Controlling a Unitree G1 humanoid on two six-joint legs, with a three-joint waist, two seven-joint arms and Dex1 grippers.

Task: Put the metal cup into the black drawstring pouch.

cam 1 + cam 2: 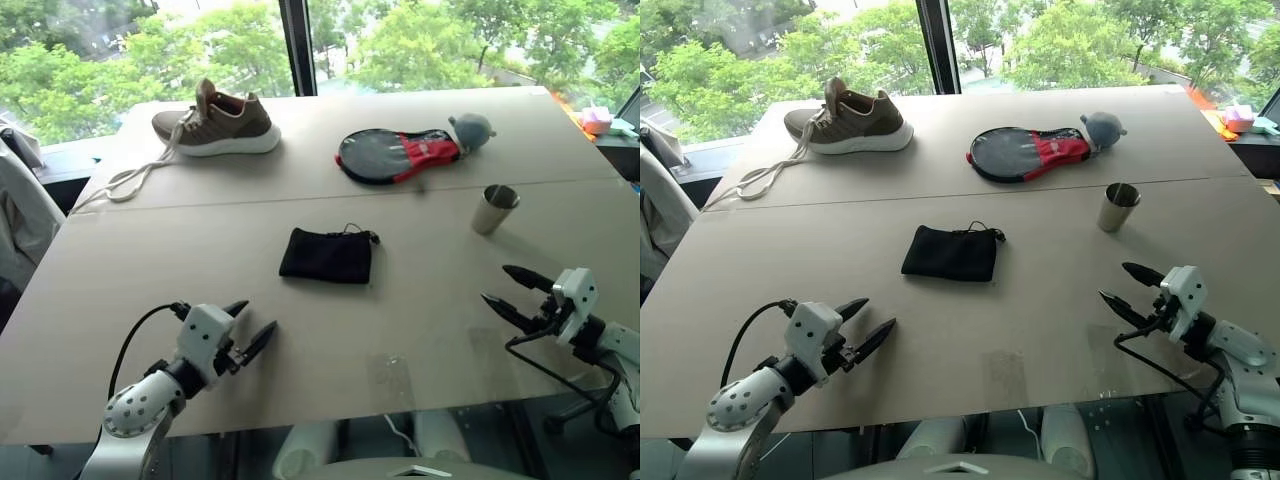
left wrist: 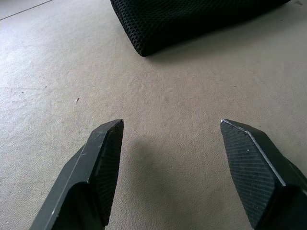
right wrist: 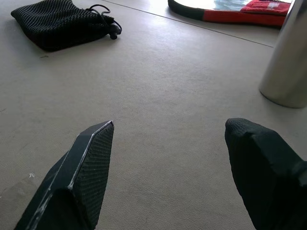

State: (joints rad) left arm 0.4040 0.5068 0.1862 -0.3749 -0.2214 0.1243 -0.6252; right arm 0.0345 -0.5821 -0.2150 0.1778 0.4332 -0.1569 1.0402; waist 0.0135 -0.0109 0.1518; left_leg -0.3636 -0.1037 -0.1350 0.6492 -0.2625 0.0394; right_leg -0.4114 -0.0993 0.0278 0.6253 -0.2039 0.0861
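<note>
The metal cup stands upright on the table's right side, a shiny steel tumbler, and its side shows in the right wrist view. Flat at the table's middle lies the black drawstring pouch, its cord at the right end; it also appears as the pouch and the pouch. My left gripper rests open near the front left, short of the pouch. Open too is my right gripper, at the front right, a little nearer than the cup. Both hold nothing.
A brown sneaker with long laces sits at the far left. A black-and-red paddle case and a small grey plush lie at the far middle. A seam crosses the tan table. Windows stand behind.
</note>
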